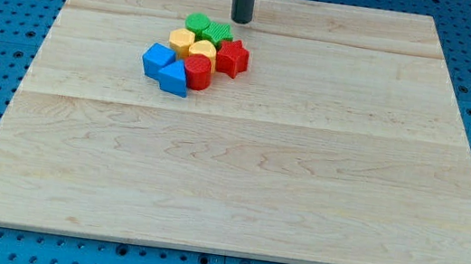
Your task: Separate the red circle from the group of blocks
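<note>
Tip (242, 21) of dark rod end effector, no jaws to open or shut, hovered just beyond green blocks (210, 29) at cluster's top. Red circle block (198, 71) sat at cluster's bottom edge on wooden surface (302, 177), touching blue triangular block (173, 78), yellow blocks (194, 47) & red star block (232, 58).

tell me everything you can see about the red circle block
The red circle is a short, glossy red cylinder standing flat on the wooden board, at the cluster's lower edge. It touches the blue triangle on the view's left, a yellow block above, and the red star to the upper right. My tip is apart, above the cluster.
</note>
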{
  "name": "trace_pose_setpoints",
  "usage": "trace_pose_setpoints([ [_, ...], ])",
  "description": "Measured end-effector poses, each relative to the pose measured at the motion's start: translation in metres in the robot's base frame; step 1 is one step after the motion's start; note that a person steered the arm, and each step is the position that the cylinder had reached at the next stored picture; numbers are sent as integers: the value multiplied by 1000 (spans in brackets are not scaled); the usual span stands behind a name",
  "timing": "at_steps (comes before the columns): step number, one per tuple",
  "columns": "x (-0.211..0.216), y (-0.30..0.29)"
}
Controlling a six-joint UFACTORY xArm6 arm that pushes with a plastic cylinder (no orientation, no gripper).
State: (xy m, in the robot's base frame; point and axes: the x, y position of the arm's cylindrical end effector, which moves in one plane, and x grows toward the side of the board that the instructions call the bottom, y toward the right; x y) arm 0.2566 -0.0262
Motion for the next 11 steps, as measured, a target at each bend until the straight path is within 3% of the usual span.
trace_pose_setpoints([
  [1, -31, -12],
  [2, -15, -89],
  [3, 30, -98],
  [4, 100, -49],
  [5, 154, -38],
  [7, 142, -37],
  [8, 214, -3],
  [9, 240, 60],
  [10, 194, 56],
  [11, 219, 88],
])
